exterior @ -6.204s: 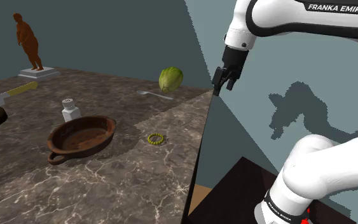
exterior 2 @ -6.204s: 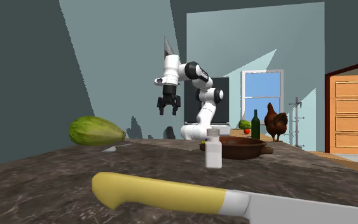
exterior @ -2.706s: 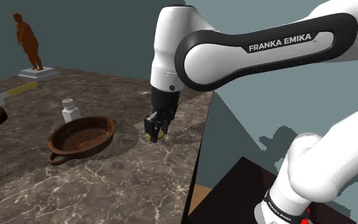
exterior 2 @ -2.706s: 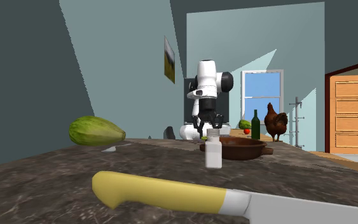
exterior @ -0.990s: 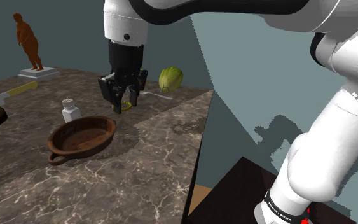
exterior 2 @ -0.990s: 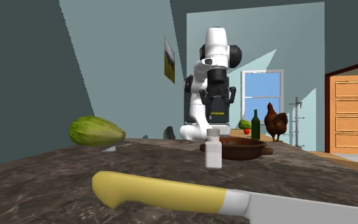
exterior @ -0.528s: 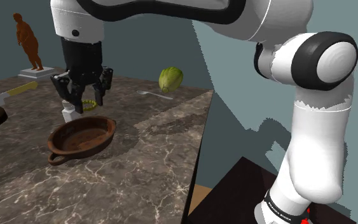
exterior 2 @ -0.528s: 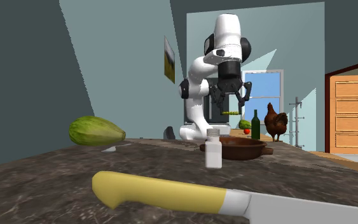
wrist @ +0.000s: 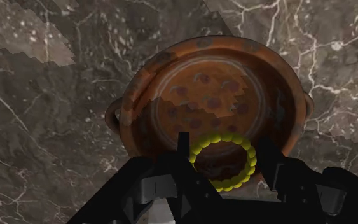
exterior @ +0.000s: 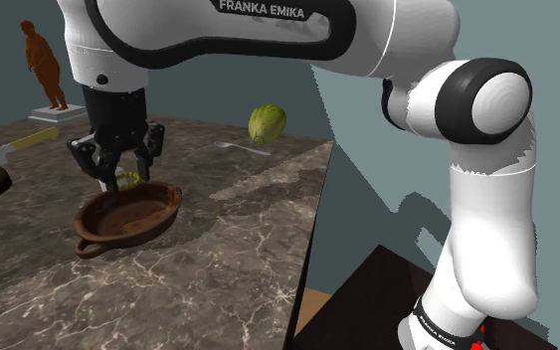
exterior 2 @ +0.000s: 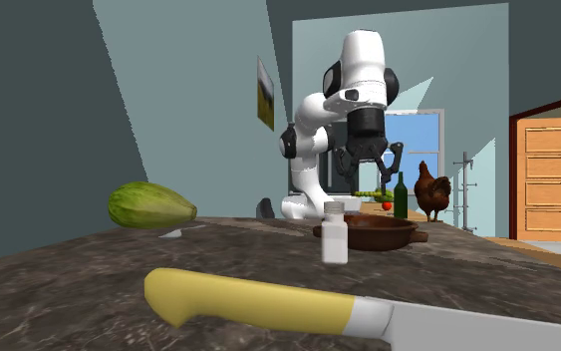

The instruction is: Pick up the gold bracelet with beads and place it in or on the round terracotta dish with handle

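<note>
The bracelet (wrist: 226,135), a ring of yellow-gold beads, sits clasped between my two black fingers (wrist: 184,151), so my gripper (wrist: 225,156) is shut on it. Directly beneath lies the round reddish-brown dish (wrist: 190,95), with small handles on its rim. In the shoulder view the gripper (exterior: 118,179) hangs just above the far part of the dish (exterior: 160,215), the bracelet (exterior: 129,181) showing between the fingers. From the second exterior view the gripper (exterior 2: 368,189) holds the bracelet (exterior 2: 368,193) level, a little above the dish (exterior 2: 378,235).
The dark marble counter (exterior: 218,249) ends at an edge on the shoulder view's right. A yellow-handled knife (exterior: 17,146), a brown statue (exterior: 44,65), a green melon (exterior: 267,123) and a white shaker (exterior 2: 335,232) stand around the dish.
The arm has carried the bracelet from beside the shaker to a spot over the dish and lowered it slightly. The grip has stayed shut.
</note>
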